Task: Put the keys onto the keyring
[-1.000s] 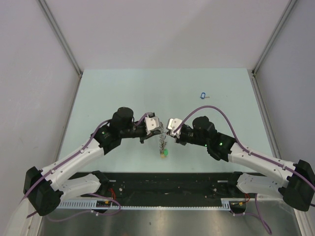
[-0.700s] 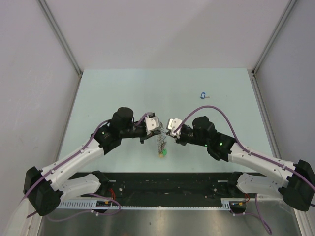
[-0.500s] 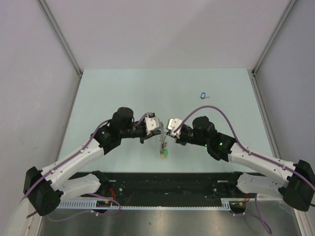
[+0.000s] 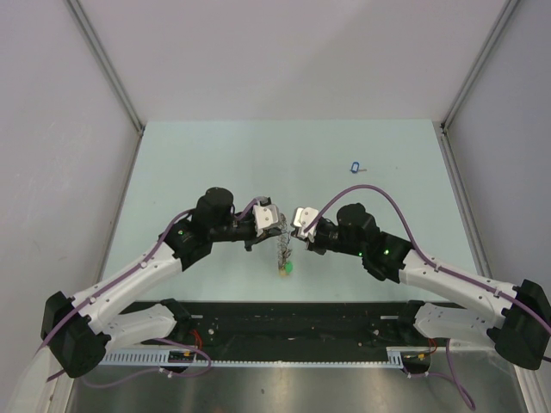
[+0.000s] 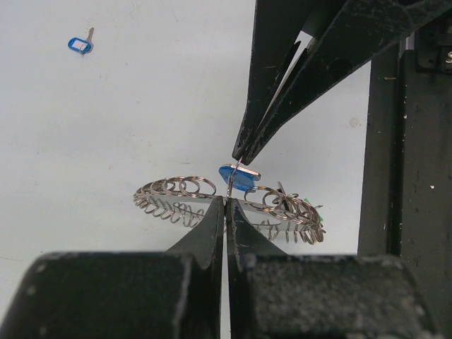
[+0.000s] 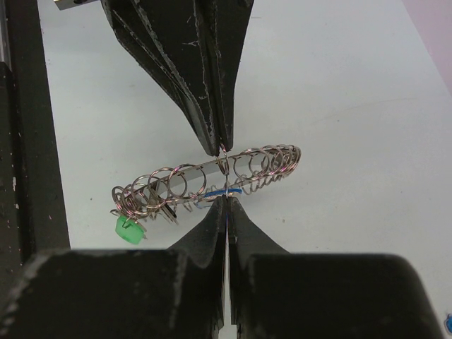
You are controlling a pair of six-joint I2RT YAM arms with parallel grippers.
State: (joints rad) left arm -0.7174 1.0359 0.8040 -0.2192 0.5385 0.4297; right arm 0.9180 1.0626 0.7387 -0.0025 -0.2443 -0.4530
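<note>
No change from earlier frames. Left fingers (image 5: 210, 227) pinch the keyring (image 5: 176, 192), a silver loop fringed with rings and a green tag (image 6: 127, 232), over the worktop (image 4: 215, 163); right fingers (image 6: 210, 229) pinch a blue-tagged key (image 5: 239, 176) touching it.

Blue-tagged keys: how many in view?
2. One blue-tagged key is at the keyring, between the left gripper and right gripper tips. The other lies loose, far out on the table. Others may hide among the ring's keys.
</note>
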